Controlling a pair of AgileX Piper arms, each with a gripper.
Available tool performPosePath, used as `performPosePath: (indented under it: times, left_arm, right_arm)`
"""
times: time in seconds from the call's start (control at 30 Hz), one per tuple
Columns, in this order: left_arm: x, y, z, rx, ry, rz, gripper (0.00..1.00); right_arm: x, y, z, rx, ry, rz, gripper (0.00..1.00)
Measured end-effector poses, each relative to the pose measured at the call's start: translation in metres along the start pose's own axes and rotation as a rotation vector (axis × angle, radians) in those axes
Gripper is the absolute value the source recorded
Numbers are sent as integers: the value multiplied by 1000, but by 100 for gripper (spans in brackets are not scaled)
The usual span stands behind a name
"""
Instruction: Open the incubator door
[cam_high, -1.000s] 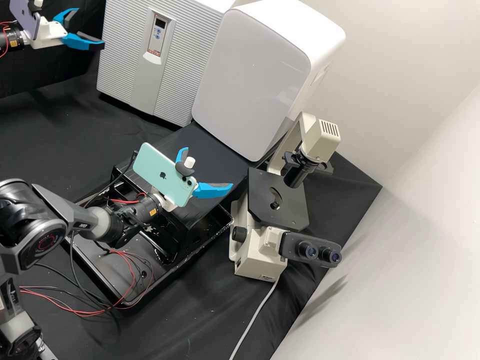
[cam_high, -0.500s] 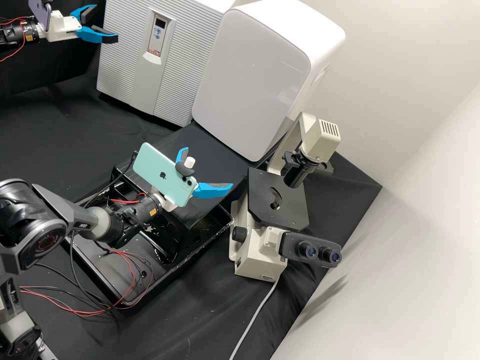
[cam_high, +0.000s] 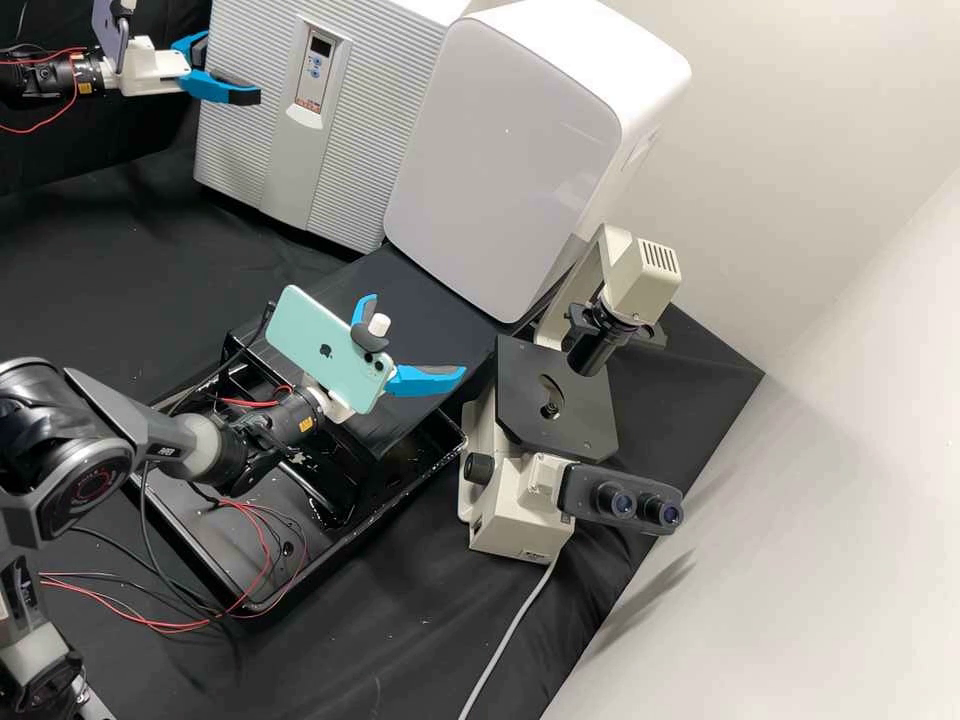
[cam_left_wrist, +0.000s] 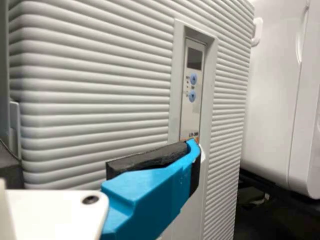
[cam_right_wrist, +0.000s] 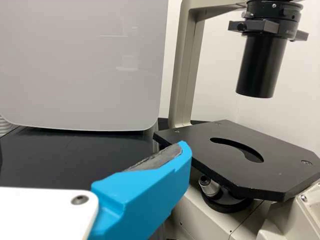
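From where I stand: incubator (cam_high: 375, 130), matt plastic by its look, front evenly ribbed. White cabinet (cam_high: 500, 160) to its right, smooth and glossy. Bench cloth (cam_high: 100, 260), matt, creased. Microscope stage (cam_high: 520, 400), smooth, low sheen. Tray (cam_high: 190, 510) at near left, shiny, rim flecked. Mint phone (cam_high: 305, 325), glossy.

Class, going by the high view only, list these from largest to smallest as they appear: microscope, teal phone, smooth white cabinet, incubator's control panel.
1. Smooth white cabinet
2. Microscope
3. Teal phone
4. Incubator's control panel
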Motion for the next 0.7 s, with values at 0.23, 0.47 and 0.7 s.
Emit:
performPosePath:
  times: [0.23, 0.47, 0.7]
  left_arm:
    - [-1, -2, 0, -9, 6, -7, 100]
    - [-10, -7, 5, -39, 18, -27, 100]
    - [-23, -6, 19, -57, 16, -43, 100]
  right_arm:
    - [0, 0, 0, 0, 0, 0, 100]
    - [0, 0, 0, 0, 0, 0, 100]
    - [0, 0, 0, 0, 0, 0, 100]
